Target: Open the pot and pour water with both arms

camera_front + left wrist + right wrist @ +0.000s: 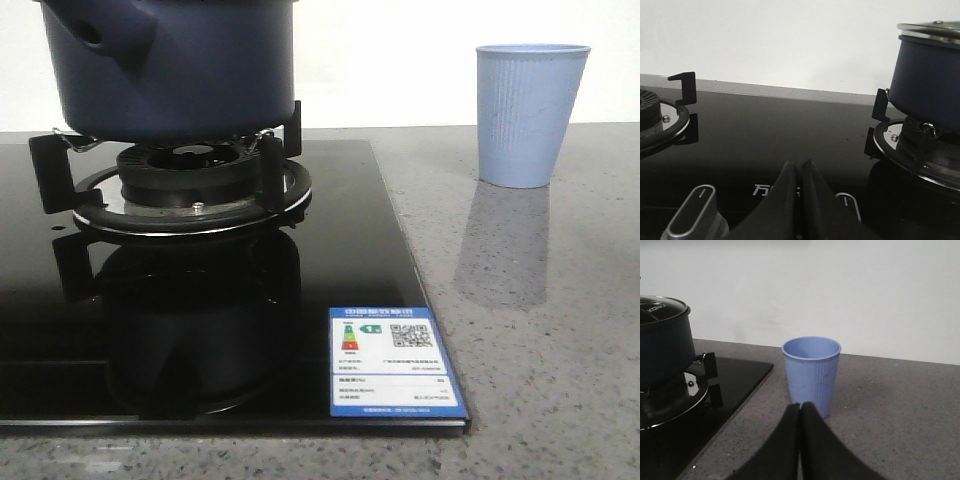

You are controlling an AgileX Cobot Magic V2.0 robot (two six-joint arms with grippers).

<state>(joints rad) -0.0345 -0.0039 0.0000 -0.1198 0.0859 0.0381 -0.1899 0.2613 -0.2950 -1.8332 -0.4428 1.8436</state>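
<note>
Blue pot [170,70] sits lidded [660,307] on the burner [190,185], left; the cup [528,115] stands apart on the desk [540,330], right. Both grippers [800,175] [800,415] hang empty, jaws together. Scene fits either end of pouring.

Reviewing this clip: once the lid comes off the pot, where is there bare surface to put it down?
Bare grey counter lies in front of the blue cup, right of the cooktop's edge. Black glass between the two burners is also free. It is crowded at the pot on its burner stand, and near the label.
</note>
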